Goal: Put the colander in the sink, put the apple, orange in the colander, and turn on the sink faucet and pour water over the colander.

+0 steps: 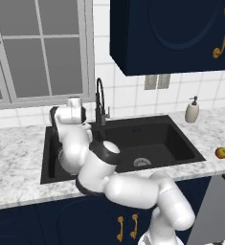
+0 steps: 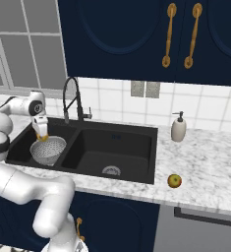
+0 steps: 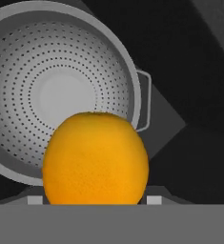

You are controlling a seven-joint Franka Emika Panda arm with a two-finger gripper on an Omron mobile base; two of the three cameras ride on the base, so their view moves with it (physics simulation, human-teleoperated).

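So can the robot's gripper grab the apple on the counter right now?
Probably not yet. The gripper is holding the orange above the colander, while the apple sits unblocked on the counter beyond the sink's other side.

Orange: bright even orange, fine pebbled skin. Colander: silver-grey metal, rings of small dark holes, plain disc at centre. Sink: matt black, steel drain at 6 o'clock of the right basin. Sink faucet: black. Apple: dull yellow-red. Soap pump bottle: beige. Tabletop: white marble, grey veins. Cabinets: navy blue, gold handles. Wall tiles: white. Robot arm: white, dark joints.
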